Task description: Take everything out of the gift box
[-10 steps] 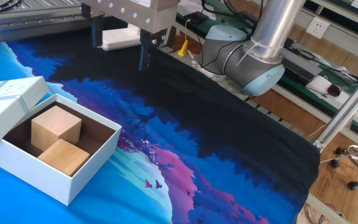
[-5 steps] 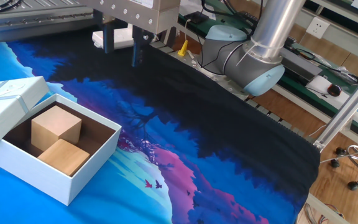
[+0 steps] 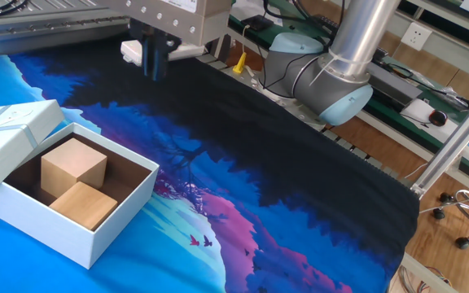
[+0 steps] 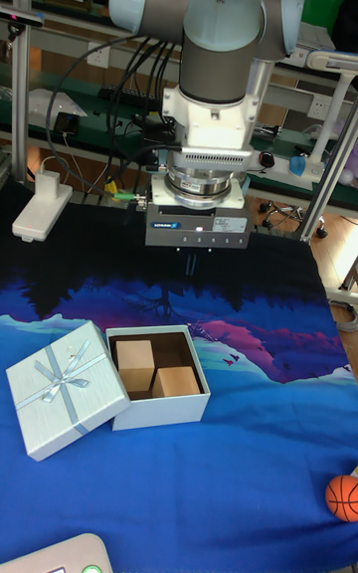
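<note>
The gift box [image 3: 63, 232] [image 4: 159, 410] stands open at the table's left, its bowed lid [image 3: 6, 134] [image 4: 65, 402] leaning against its left side. Inside sit two wood blocks, a paler one [image 3: 73, 167] [image 4: 134, 354] and a tanner one [image 3: 84, 203] [image 4: 175, 381], side by side. My gripper [image 3: 156, 67] [image 4: 186, 265] hangs high above the dark cloth, behind and to the right of the box, well clear of it. Its dark fingers stand close together with nothing between them.
A white adapter [image 3: 135, 50] [image 4: 42, 207] lies at the cloth's far edge behind the gripper. The arm's base [image 3: 324, 81] sits at the back right. An orange ball [image 4: 343, 496] rests near the front right. The table edge drops off at the right [image 3: 414, 195].
The two fingers, wide apart a second ago, have drawn together over both steps. The box, lid and blocks have not moved.
</note>
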Robot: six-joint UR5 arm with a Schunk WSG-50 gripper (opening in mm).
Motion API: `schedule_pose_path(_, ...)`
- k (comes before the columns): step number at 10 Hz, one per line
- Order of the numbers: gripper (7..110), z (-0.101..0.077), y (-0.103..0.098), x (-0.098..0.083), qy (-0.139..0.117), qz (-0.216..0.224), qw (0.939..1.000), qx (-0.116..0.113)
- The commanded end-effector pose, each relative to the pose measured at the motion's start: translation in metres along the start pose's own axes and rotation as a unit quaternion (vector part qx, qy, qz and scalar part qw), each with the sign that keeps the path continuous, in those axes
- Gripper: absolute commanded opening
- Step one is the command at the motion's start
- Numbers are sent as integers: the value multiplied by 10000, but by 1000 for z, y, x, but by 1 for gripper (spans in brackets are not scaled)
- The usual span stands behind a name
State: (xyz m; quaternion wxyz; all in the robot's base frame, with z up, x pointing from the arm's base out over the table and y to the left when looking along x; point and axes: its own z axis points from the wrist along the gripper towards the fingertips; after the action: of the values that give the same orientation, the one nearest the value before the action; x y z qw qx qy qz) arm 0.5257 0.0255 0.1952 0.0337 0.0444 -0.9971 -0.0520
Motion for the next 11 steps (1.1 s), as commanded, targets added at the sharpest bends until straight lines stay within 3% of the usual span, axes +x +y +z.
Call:
schedule_pose_path(1, 7, 0, -7, -8, -168, -69, 9998, 110)
schedule_pose_path(6, 7, 14, -14, -6, -215, -374, 9989, 184)
schedule_pose_path(8, 7, 18, -23, -7, -257, -460, 9979, 370)
schedule_pose_path(11, 7, 16, -23, -11, -318, -937, 9943, 397)
